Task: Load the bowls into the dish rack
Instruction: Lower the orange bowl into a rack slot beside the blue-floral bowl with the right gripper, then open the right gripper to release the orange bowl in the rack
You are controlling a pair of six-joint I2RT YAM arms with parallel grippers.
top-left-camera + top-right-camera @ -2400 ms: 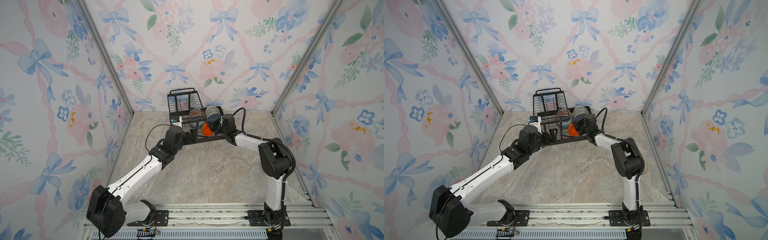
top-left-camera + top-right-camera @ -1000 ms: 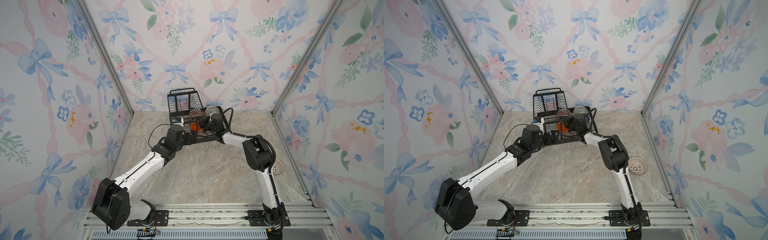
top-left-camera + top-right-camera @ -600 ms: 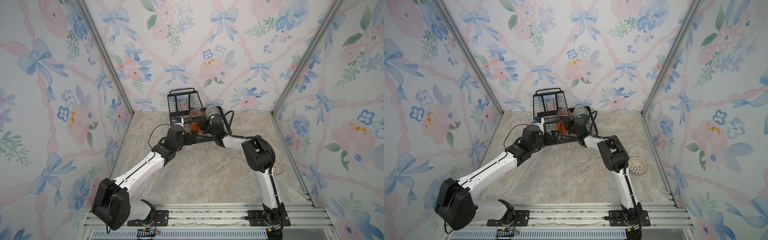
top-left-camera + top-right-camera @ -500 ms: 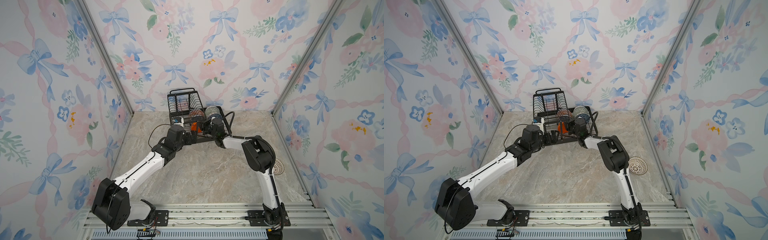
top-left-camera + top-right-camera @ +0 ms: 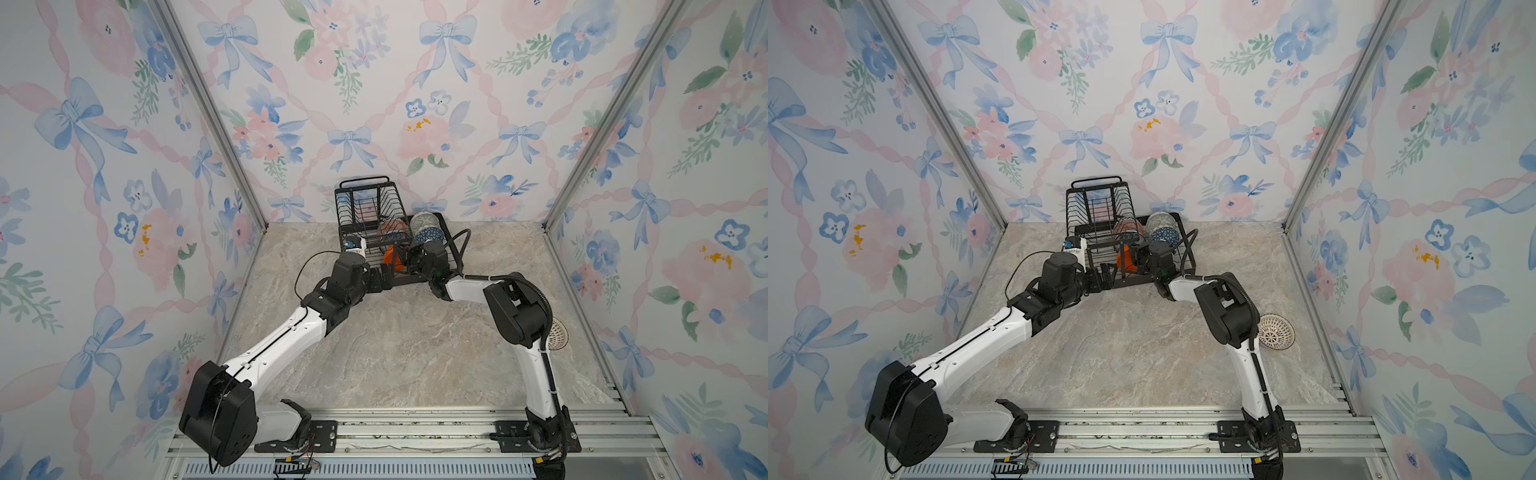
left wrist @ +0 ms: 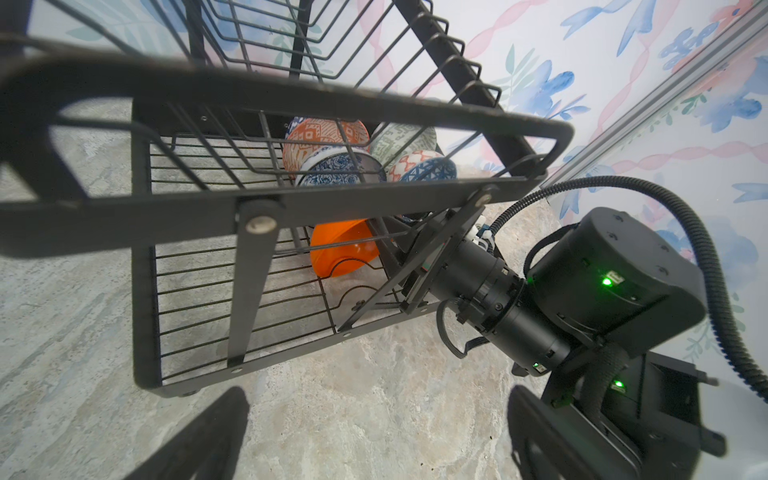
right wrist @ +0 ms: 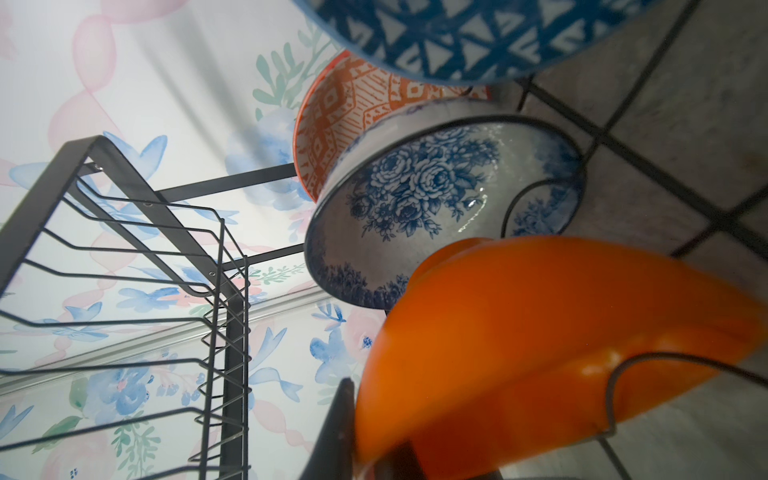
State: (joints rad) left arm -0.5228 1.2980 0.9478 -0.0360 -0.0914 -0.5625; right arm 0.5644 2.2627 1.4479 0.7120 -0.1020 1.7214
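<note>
Dish rack [image 5: 415,283] sits at the far end of the table [image 5: 395,353], against the back wall. Raised basket on its left side, flat base on the right.

Five bowls are in the base:
- Plain orange bowl [image 5: 390,257] is nearest the front, tipped on its side against a wavy divider; clear in the left wrist view [image 6: 345,249].
- White-and-blue floral bowl [image 7: 415,199] is just behind it, also on edge.
- Orange-white patterned bowl [image 7: 345,108] is behind that, touching it.
- Dark-blue geometric bowl [image 5: 430,236] and grey-green bowl [image 5: 422,219] sit in the right-hand row, grey-green farther back.

Sixth bowl, the white lattice bowl [image 5: 1276,331], is on the table at the right side, well apart from the rack and partly hidden by the right arm's elbow.

Right gripper [image 5: 409,259] reaches into the base from the front right, at the orange bowl's rim. In the right wrist view one dark finger [image 7: 336,424] lies against the bowl's outer wall and the other is hidden by the bowl. Jaws look narrow; cannot tell whether they clamp the rim.

Left gripper [image 6: 376,395] hovers high over the table, just in front of the rack's front edge. Jaws wide apart, holding nothing.
</note>
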